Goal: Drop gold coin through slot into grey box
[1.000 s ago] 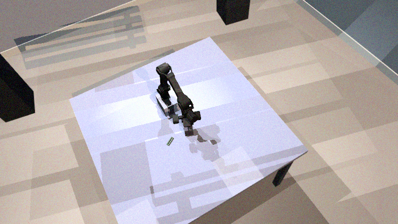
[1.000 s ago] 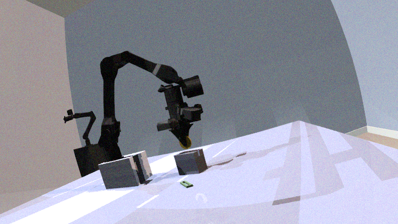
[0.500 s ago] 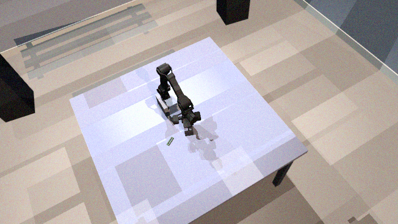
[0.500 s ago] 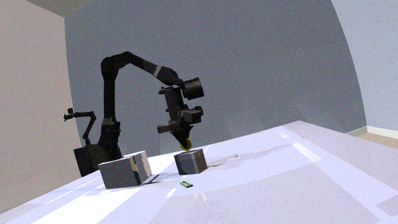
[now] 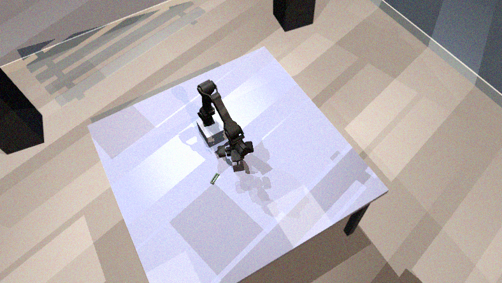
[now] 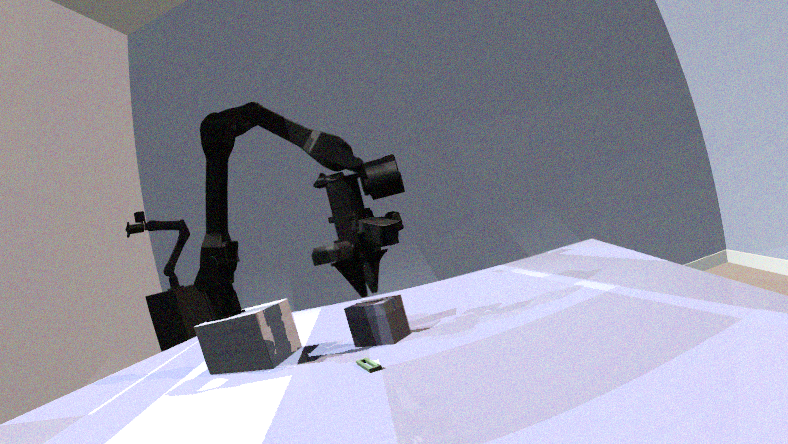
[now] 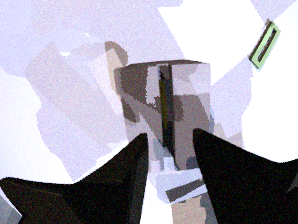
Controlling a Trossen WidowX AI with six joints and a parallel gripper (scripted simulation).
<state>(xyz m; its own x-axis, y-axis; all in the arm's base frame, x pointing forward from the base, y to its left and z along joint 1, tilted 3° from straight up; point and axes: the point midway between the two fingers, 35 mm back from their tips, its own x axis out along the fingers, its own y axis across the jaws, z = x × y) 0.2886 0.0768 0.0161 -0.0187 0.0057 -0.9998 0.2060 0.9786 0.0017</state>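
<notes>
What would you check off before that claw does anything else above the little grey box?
1. Claw open, nothing between the fingers: ok.
2. Claw above the slot of the grey box: ok.
3. Gold coin gone from claw and table top: ok.
4. Coin actually inside the box: cannot tell, the slot looks dark.
5. Green holder no longer holds the coin: ok.
6. Claw clear of the lid, free to lift: ok.
</notes>
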